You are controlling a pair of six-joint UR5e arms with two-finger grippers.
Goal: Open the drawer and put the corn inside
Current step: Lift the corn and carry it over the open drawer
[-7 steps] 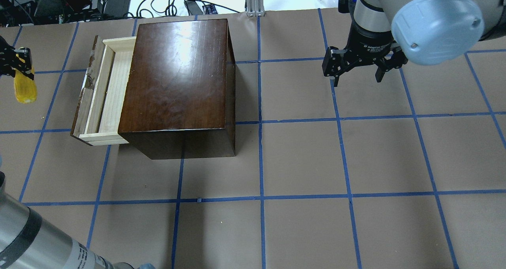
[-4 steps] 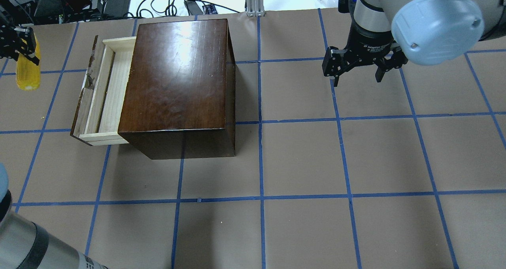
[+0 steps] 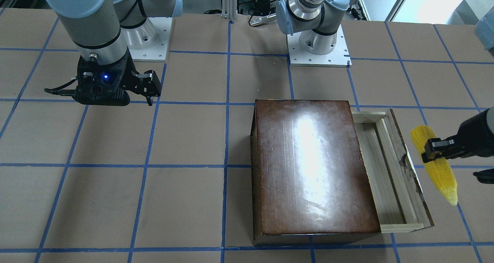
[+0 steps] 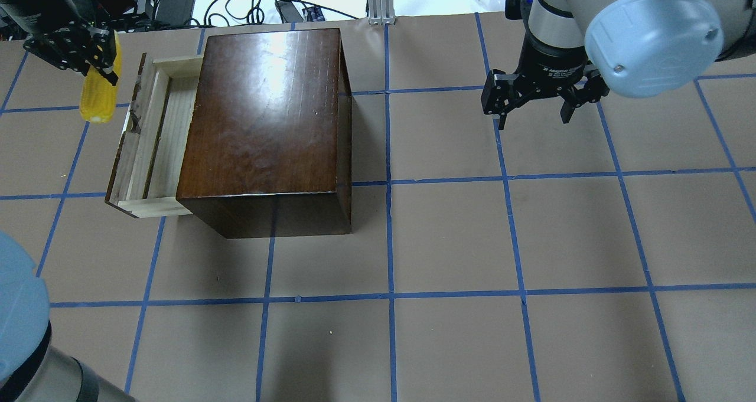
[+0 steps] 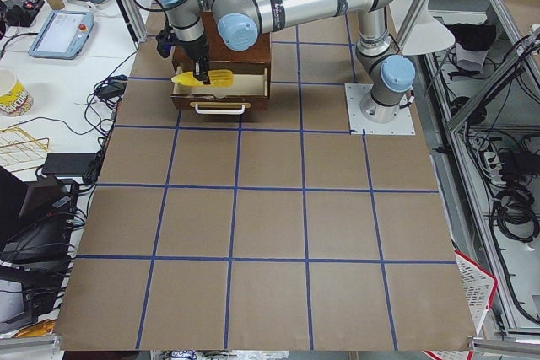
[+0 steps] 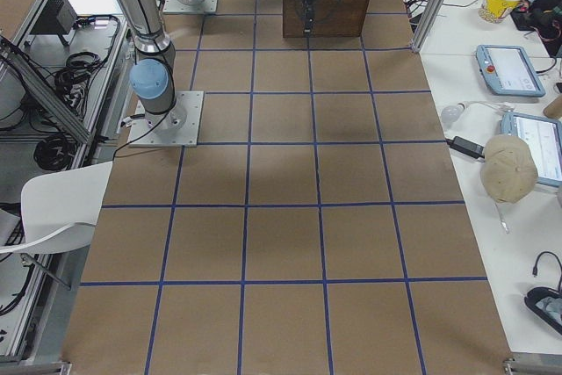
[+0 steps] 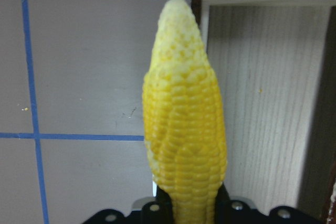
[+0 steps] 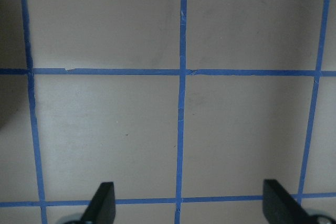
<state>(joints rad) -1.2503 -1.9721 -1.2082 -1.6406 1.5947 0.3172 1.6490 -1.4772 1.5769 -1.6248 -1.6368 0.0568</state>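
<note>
The dark-brown box (image 4: pixel 266 113) stands at the far left with its drawer (image 4: pixel 160 136) pulled out toward the left, and the drawer's pale tray holds nothing. My left gripper (image 4: pixel 101 65) is shut on the thick end of the yellow corn (image 4: pixel 98 98). It holds the corn in the air beside the drawer's front panel, tip pointing away from me. In the left wrist view the corn (image 7: pixel 184 129) hangs along the tray's (image 7: pixel 262 103) outer edge. The front-facing view shows the corn (image 3: pixel 443 178) just outside the drawer (image 3: pixel 386 170). My right gripper (image 4: pixel 534 110) is open and empty above the table.
Cables and power supplies (image 4: pixel 118 0) lie past the table's far edge, by an aluminium post (image 4: pixel 381 0). The arm bases (image 3: pixel 318 46) sit behind the box in the front-facing view. Blue tape lines grid the brown table (image 4: pixel 449 237).
My left gripper has carried the corn up, farther away and to the right, from the view's left edge to beside the drawer front. The right arm has not moved.
</note>
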